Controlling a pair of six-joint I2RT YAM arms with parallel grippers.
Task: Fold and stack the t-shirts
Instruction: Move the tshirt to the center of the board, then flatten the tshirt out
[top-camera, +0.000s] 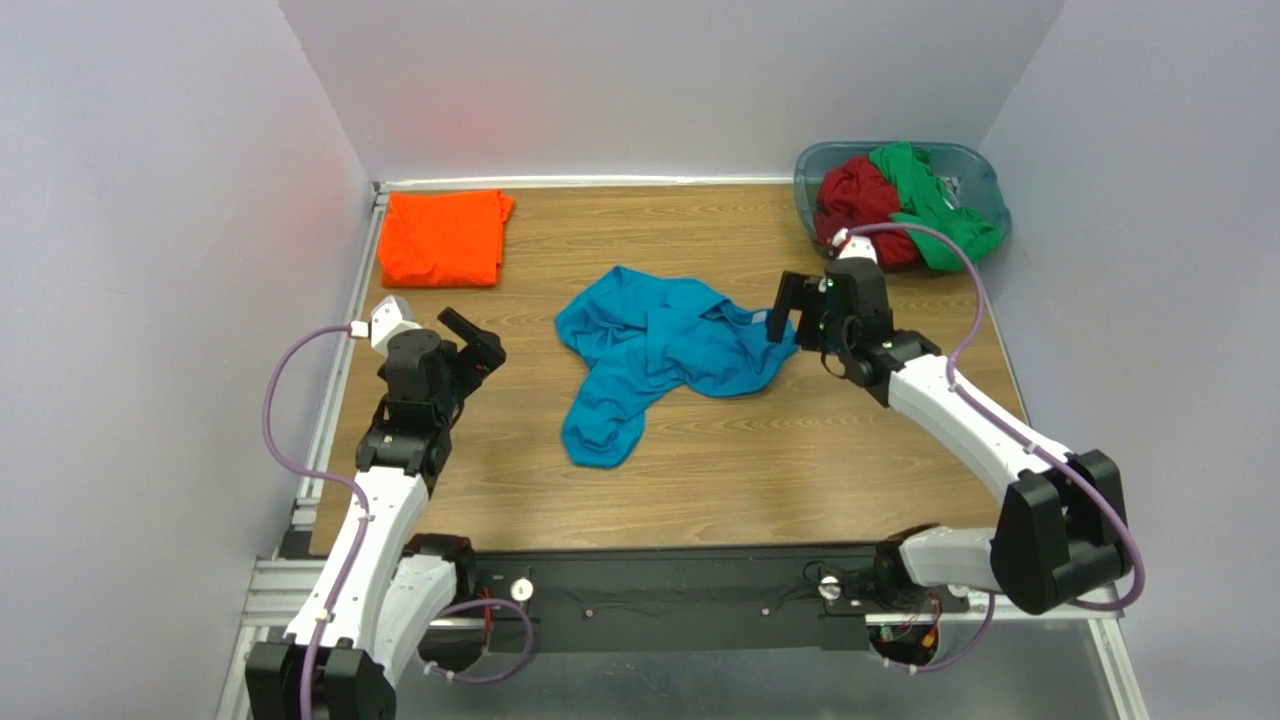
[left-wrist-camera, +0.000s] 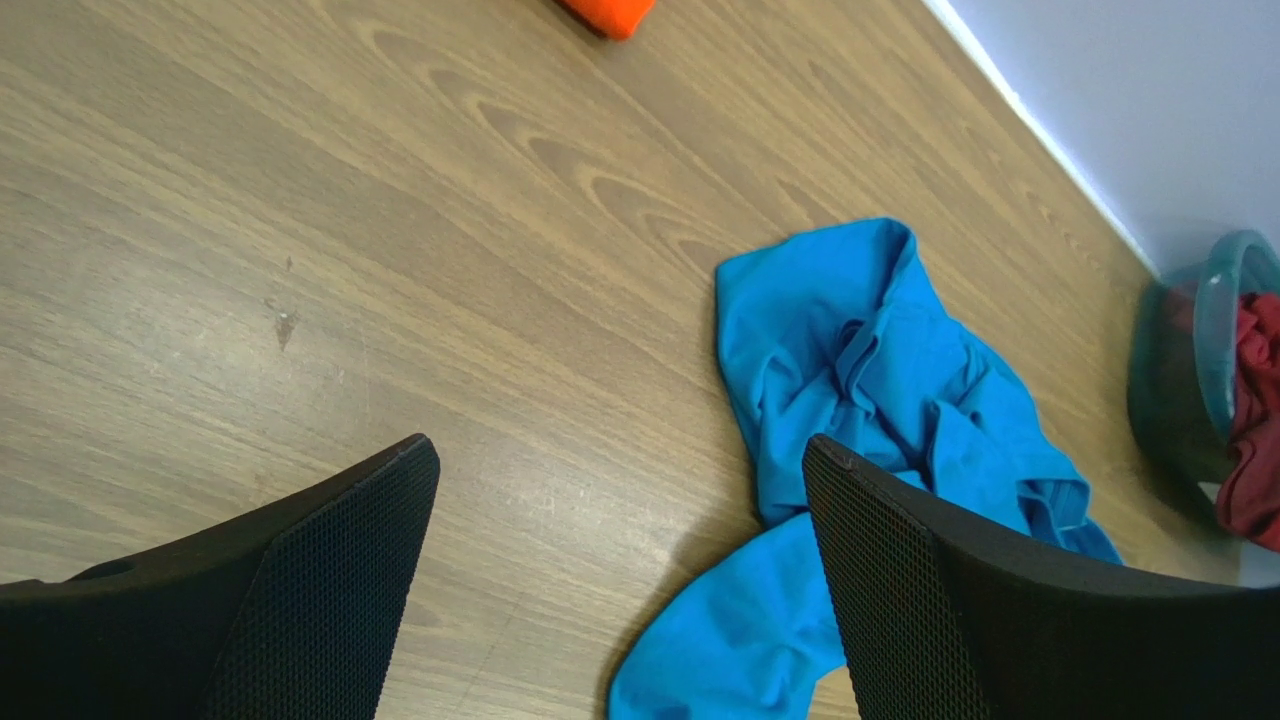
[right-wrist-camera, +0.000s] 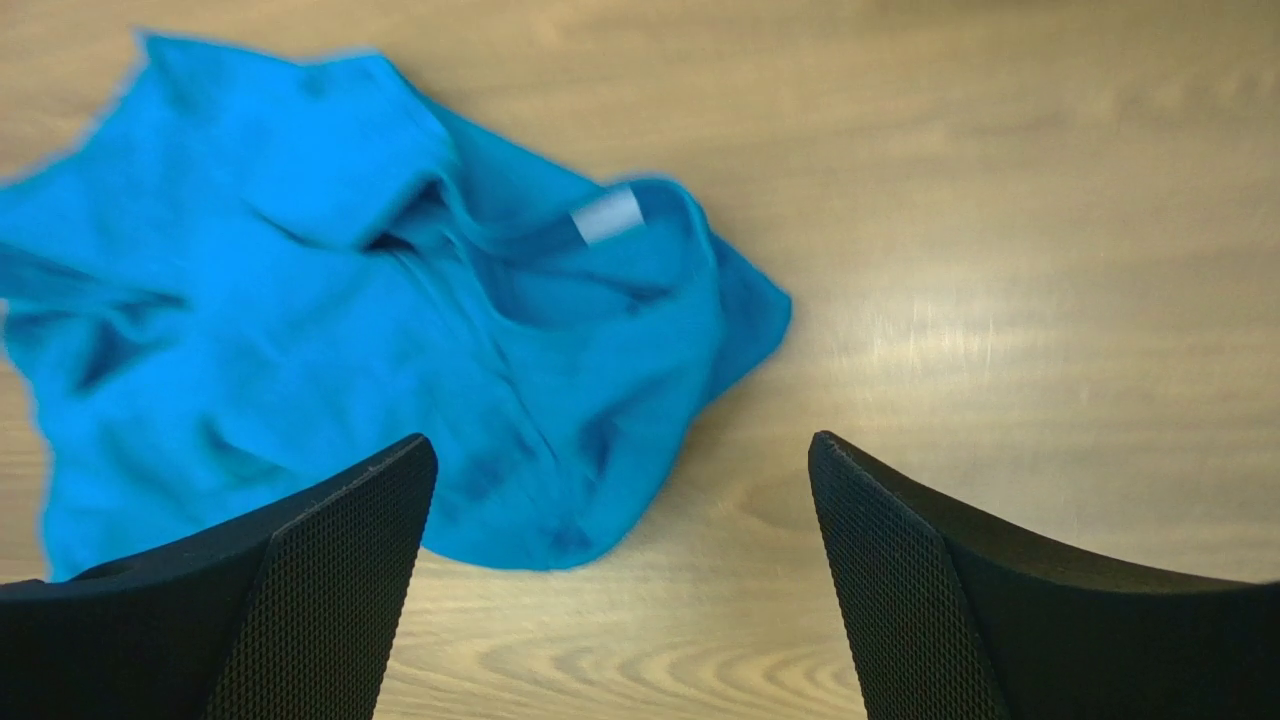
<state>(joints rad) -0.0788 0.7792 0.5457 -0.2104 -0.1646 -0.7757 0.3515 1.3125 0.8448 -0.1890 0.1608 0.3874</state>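
Wooden table (top-camera: 842, 465), pale walls (top-camera: 181, 225) on three sides: that's my top view. Teal shirt (top-camera: 661, 353) lies crumpled mid-table. Orange shirt (top-camera: 445, 237) sits folded flat in the far left corner. In the far right corner, the tub (top-camera: 984, 173) holds the red shirt (top-camera: 860, 195) and the green shirt (top-camera: 932, 203), bunched together, green on the right. Left gripper (top-camera: 470, 339) hovers left of the teal shirt, apart from it, fingers spread. Right gripper (top-camera: 792, 308) is at the teal shirt's right edge; from up here I can't tell whether it touches the cloth.

Left wrist: fingers wide apart, nothing in view between them but bare wood and part of the teal shirt. Teal shirt is ahead and to the right, rumpled. A scrap of orange shirt shows at the top edge, and the tub with the red shirt is at far right.

Right wrist: fingers wide apart, gripping nothing. Teal shirt lies below on the left, collar up, its white label (right-wrist-camera: 606, 215) showing. Bare table is on the right.
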